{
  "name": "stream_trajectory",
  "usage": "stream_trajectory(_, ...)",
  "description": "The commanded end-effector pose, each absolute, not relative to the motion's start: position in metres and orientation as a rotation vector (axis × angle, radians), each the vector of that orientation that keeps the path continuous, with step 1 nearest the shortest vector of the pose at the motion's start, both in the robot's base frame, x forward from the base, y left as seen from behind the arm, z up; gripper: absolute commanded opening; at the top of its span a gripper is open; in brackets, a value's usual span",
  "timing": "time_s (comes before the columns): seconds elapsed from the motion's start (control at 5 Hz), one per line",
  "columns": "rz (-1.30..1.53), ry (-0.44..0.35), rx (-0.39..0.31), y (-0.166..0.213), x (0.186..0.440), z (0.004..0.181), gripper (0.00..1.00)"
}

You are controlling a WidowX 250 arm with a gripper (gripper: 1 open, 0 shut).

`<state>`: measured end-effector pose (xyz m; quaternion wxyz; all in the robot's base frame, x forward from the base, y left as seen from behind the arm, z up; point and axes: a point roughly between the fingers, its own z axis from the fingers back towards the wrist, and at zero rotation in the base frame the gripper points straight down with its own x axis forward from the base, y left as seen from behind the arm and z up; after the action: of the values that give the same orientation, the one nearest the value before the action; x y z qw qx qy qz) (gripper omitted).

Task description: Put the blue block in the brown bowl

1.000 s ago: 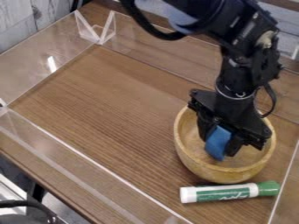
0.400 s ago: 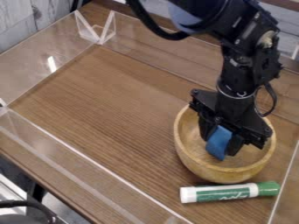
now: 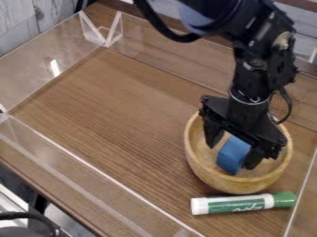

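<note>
The brown bowl sits on the wooden table at the lower right. The blue block lies inside it, tilted, just below my gripper. The gripper points straight down into the bowl with its black fingers spread apart on either side of the block. It stands open, and the block looks free of the pads.
A green-and-white marker lies on the table just in front of the bowl. Clear acrylic walls fence the table on the left and back. The table's front edge runs across the lower left.
The fingers have spread apart from their shut grip on the blue block. The block has dropped slightly lower into the bowl. The arm has stayed in place.
</note>
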<state>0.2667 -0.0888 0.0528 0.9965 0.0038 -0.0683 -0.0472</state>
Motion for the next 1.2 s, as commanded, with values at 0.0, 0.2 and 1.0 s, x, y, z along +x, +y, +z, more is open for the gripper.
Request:
stream_trajectory(0.0,-0.083,-0.205,-0.014,-0.089,0.277,0.080,1.00)
stream_trajectory(0.2,-0.073,-0.221,-0.016,-0.086,0.277,0.097,1.00)
stream_trajectory(1.0,-0.013,-0.283,-0.011,-0.045,0.267,0.205,1.00)
